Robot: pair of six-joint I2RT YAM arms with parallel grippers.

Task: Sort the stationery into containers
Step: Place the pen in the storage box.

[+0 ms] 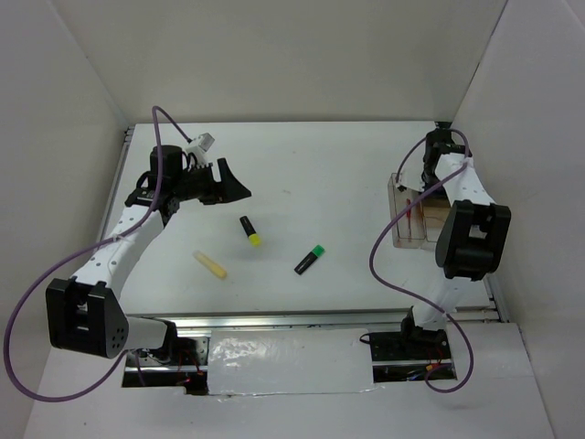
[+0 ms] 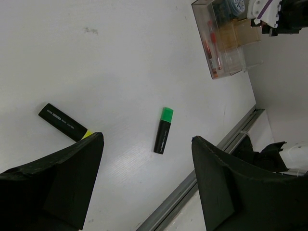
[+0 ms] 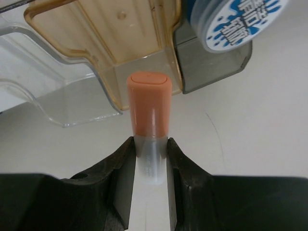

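My right gripper is shut on the white orange-capped marker and holds it, cap forward, over the tan section of the organiser at the far right. A blue-topped tub sits in the smoky compartment beside it, and a red pen lies in a narrow clear slot. My left gripper is open and empty, raised above the table at the left. Below it lie the yellow-capped highlighter, the green-capped highlighter and the pale yellow stick.
White walls close in the table at the back and both sides. A metal rail runs along the near edge. The right arm's purple cable loops in front of the organiser.
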